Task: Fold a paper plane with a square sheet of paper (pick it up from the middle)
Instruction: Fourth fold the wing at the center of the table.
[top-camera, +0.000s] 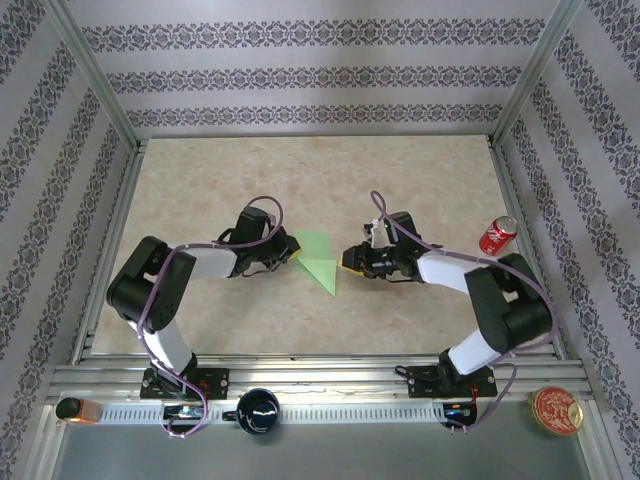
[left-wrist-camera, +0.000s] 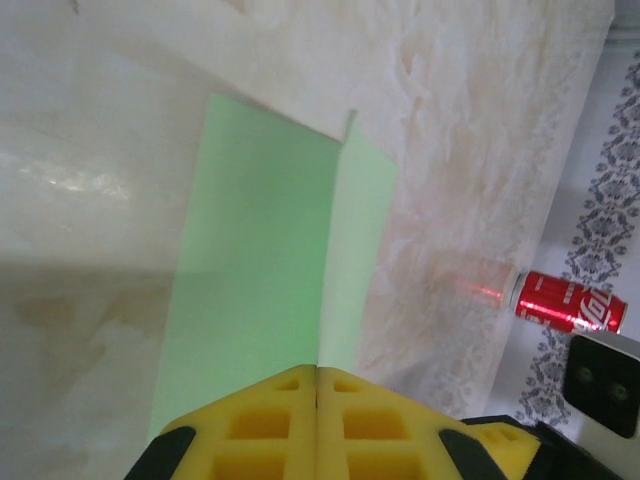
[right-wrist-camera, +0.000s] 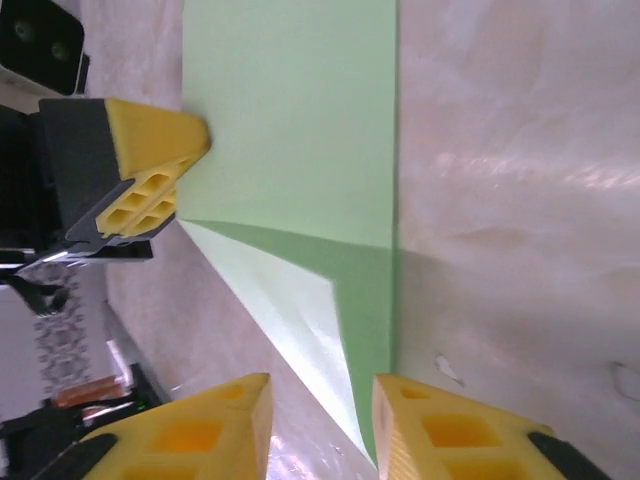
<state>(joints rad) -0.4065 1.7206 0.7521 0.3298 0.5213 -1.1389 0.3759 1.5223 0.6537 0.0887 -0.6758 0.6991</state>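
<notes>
Paper sheet (top-camera: 318, 262) pinched in left gripper (top-camera: 292, 252); red can (top-camera: 498, 235) well apart.

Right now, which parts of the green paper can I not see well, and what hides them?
Left wrist view: the paper goes behind the left gripper, which is shut; whether it pinches the paper is hidden.
Right wrist view: the top edge cuts off the paper's far end; a finger of the open right gripper covers its tip.
Top view: the folds are too small to read.
</notes>
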